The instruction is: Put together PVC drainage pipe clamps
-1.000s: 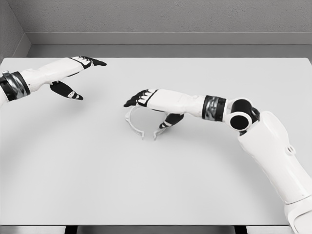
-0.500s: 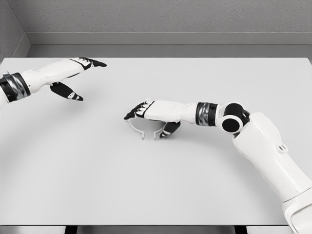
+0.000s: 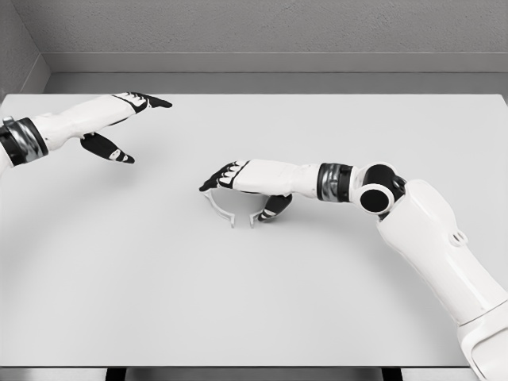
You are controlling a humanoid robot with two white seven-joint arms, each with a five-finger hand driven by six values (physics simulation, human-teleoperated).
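Mid-table: right hand (image 3: 242,176) over pipe clamp (image 3: 226,209), fingers spread; left hand (image 3: 119,119) spread, far left

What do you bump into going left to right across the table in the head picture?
left robot hand → white pipe clamp → right arm's black elbow joint

Right arm reaches in from the lower right, elbow bent, forearm stretched leftward and low. The right hand (image 3: 242,181) is palm-down with fingers (image 3: 213,182) extended and thumb tucked underneath. Left arm enters at the left edge; the left hand (image 3: 119,119) sits flat, fingers straight, thumb dropped down.
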